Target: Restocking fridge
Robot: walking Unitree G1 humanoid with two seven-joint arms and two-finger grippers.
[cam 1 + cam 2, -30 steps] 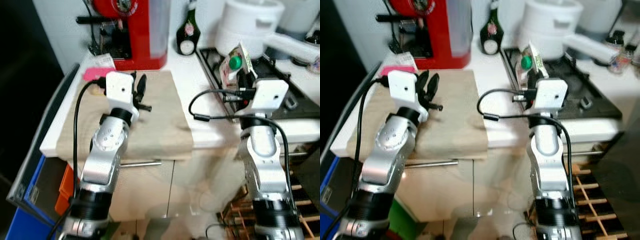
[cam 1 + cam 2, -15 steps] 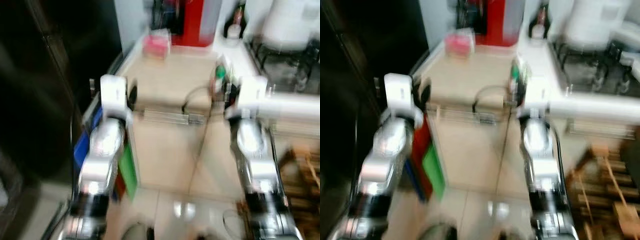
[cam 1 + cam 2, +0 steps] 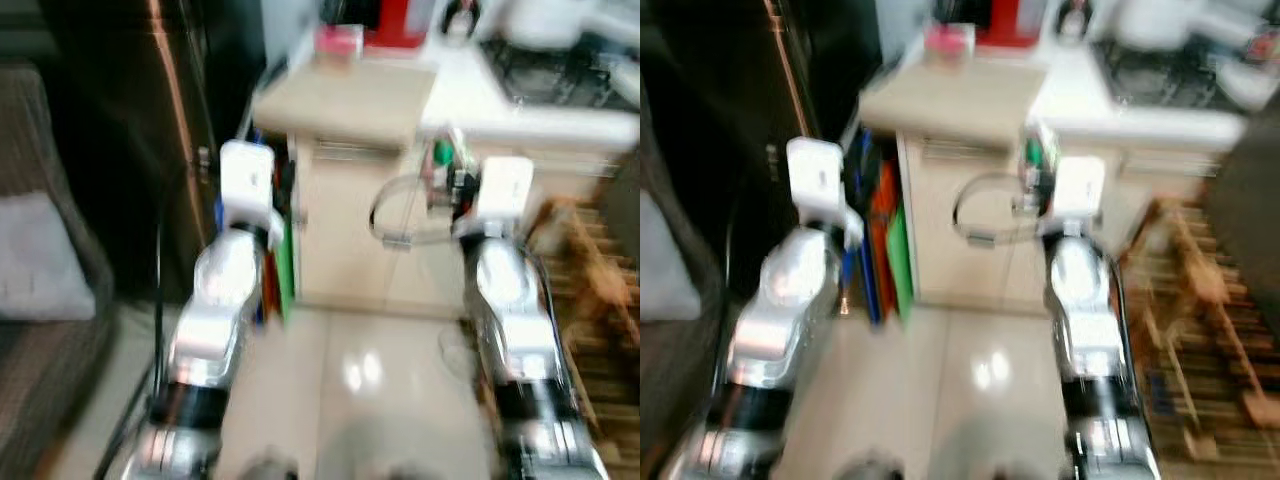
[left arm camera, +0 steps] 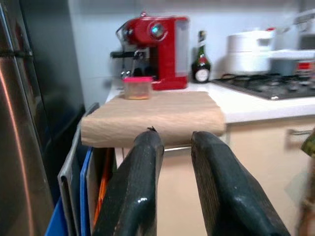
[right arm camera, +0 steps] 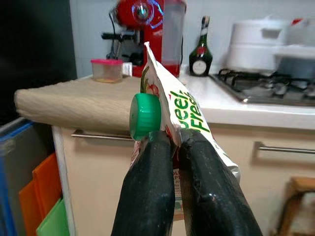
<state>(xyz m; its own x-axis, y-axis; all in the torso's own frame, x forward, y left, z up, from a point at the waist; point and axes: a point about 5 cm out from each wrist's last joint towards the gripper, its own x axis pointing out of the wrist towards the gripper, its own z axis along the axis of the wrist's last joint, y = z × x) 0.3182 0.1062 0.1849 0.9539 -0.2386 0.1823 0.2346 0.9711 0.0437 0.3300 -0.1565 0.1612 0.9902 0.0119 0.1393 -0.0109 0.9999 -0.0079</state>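
Carrying step: right gripper (image 5: 170,147) pinching pouch (image 5: 170,105); left gripper (image 4: 174,147) slightly spread, empty. Next I must face fridge (image 4: 22,98), open door.

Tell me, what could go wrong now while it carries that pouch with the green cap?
The right gripper pinches the pouch only by a thin edge beside its green cap, so it might slip out while the robot walks. The head views are blurred, so the arms could brush the counter or the dark fridge door close by.
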